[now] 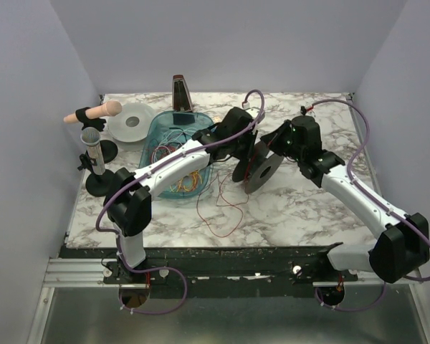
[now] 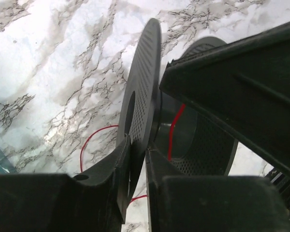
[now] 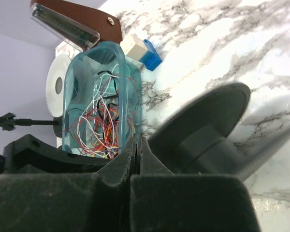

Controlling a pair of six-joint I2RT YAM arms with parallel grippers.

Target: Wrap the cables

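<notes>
Cables [image 2: 173, 130] cross hub beside left tool [image 2: 139, 151] clamped on spool [image 2: 146, 72]; right tool [image 3: 137, 145] together.

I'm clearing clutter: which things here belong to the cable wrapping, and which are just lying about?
Job: thin red cable; black perforated round spool; clear blue bin of tangled wires.
Lying about: white round reel; brown wooden metronome; small blue-and-white box; black stand with grey cylinder.

The white marble-look bench [image 1: 301, 208] shines smooth; the translucent teal plastic tub [image 3: 130, 92] is glossy; the black round plastic spool [image 2: 144, 82] is matt, dimpled.
</notes>
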